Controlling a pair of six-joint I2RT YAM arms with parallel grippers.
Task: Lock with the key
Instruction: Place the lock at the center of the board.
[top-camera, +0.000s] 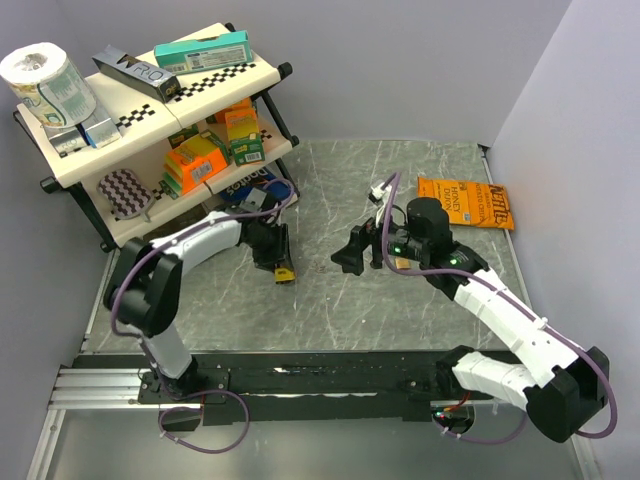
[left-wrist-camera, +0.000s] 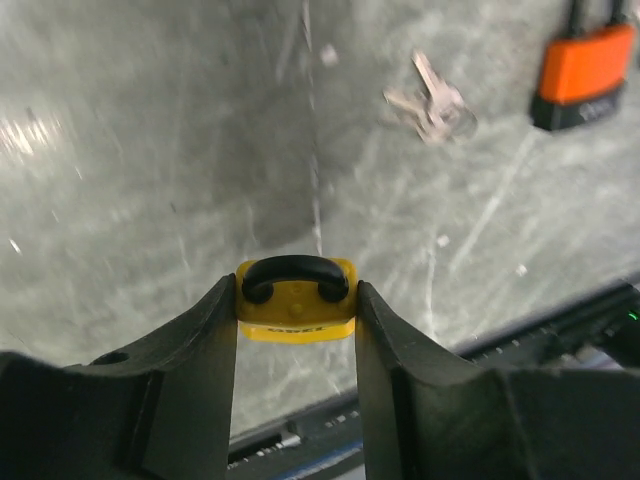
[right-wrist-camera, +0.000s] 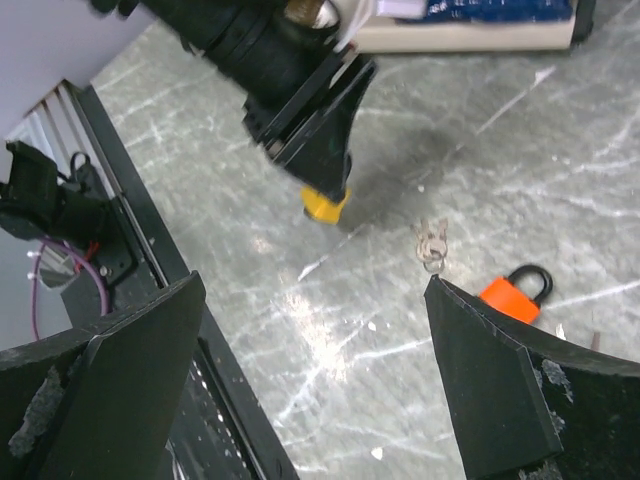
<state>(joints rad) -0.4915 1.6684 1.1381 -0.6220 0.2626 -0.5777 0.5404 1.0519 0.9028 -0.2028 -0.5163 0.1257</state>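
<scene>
Yellow padlock (left-wrist-camera: 295, 305) with black loop, pinched in left gripper (left-wrist-camera: 295, 292), right gripper (right-wrist-camera: 312, 288) spread wide, keys (left-wrist-camera: 428, 100) and orange padlock (left-wrist-camera: 582, 75) near table (top-camera: 325, 312) middle.

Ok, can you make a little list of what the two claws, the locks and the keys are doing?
left gripper: shut on yellow lock
right gripper: open, holding nothing, above the table
keys: lying loose on the table, nobody touching them
orange lock: lying on the table near the keys, not touching them
key in a lock: not yet
</scene>
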